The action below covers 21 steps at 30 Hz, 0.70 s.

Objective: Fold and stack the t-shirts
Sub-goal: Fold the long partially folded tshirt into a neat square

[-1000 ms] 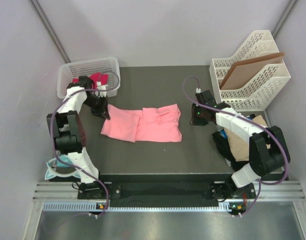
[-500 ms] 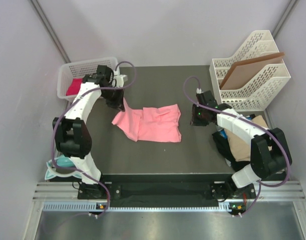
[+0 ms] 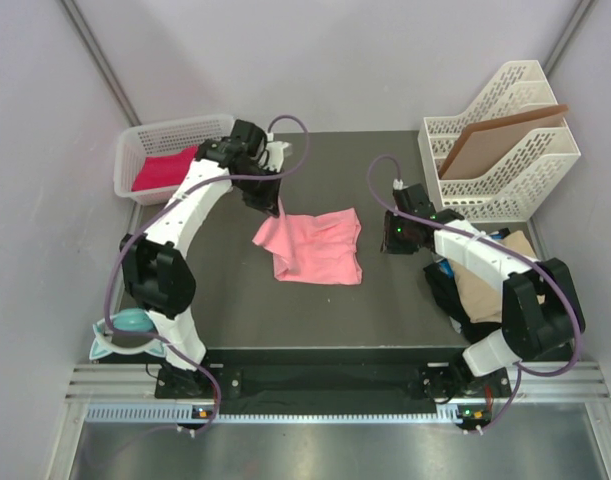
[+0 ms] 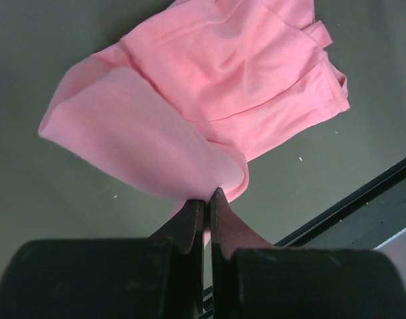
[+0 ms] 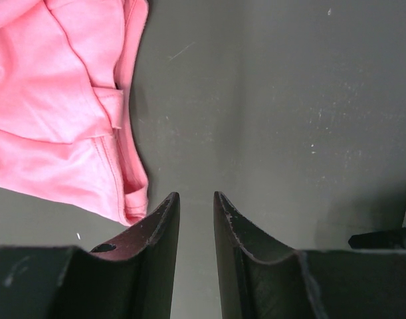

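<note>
A salmon pink t-shirt [image 3: 325, 250] lies mid-table, its left part lifted and doubled over toward the right. My left gripper [image 3: 274, 207] is shut on that raised edge; in the left wrist view the cloth [image 4: 156, 139] hangs pinched between the closed fingertips of the gripper [image 4: 207, 197]. My right gripper [image 3: 392, 233] hovers low just right of the shirt, jaws slightly apart with only bare table between them [image 5: 196, 197]; the shirt's hem [image 5: 63, 126] lies to its left. A magenta-pink t-shirt [image 3: 163, 168] sits in the basket. Tan [image 3: 490, 285], black [image 3: 447, 298] and blue [image 3: 443, 268] t-shirts are piled at the right edge.
A white basket [image 3: 131, 152] stands at the back left. A white file rack [image 3: 515, 185] at the back right holds a brown board [image 3: 495, 140]. A teal object [image 3: 125, 325] lies off the table's near left corner.
My left arm has swung right from beside the basket, carrying the shirt's left edge up and over toward the middle. The right arm has stayed still.
</note>
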Each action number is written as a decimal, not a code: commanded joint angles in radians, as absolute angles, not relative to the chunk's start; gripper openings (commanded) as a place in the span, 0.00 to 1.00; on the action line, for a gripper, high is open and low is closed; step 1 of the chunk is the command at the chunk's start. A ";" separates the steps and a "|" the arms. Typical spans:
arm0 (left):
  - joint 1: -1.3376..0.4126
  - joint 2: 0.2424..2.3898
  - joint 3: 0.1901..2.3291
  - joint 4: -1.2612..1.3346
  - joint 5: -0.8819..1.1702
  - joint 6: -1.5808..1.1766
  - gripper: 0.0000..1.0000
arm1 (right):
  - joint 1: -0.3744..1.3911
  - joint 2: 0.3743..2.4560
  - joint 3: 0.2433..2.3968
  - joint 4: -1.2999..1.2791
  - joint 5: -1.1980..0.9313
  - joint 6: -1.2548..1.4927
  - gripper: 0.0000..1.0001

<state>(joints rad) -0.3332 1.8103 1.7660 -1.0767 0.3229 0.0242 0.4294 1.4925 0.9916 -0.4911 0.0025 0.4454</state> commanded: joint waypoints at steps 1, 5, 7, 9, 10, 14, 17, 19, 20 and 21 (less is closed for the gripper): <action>-0.414 1.861 1.822 -1.092 0.292 0.003 0.00 | 0.434 1.448 0.986 -0.451 0.005 0.433 0.28; -0.483 1.908 1.835 -1.086 0.252 0.002 0.00 | 0.433 1.440 0.979 -0.451 0.005 0.434 0.28; -0.520 1.939 1.851 -1.089 0.226 0.003 0.00 | 0.430 1.439 0.977 -0.453 0.005 0.433 0.28; -0.554 1.962 1.877 -1.092 0.212 0.005 0.00 | 0.428 1.436 0.973 -0.451 0.006 0.433 0.28; -0.564 1.988 1.891 -1.100 0.198 0.003 0.00 | 0.428 1.436 0.970 -0.449 0.005 0.434 0.28; -0.618 2.066 1.979 -1.118 0.161 0.005 0.00 | 0.428 1.430 0.962 -0.442 0.005 0.437 0.28; -0.658 2.126 2.040 -1.124 0.146 0.003 0.00 | 0.428 1.424 0.962 -0.446 0.006 0.439 0.28; -0.681 2.170 2.083 -1.134 0.147 0.002 0.00 | 0.429 1.420 0.963 -0.451 0.006 0.436 0.28; -0.689 2.184 2.097 -1.140 0.144 0.003 0.00 | 0.426 1.419 0.965 -0.454 0.005 0.436 0.28; -0.698 2.197 2.124 -1.141 0.143 0.003 0.00 | 0.428 1.416 0.965 -0.456 0.006 0.436 0.28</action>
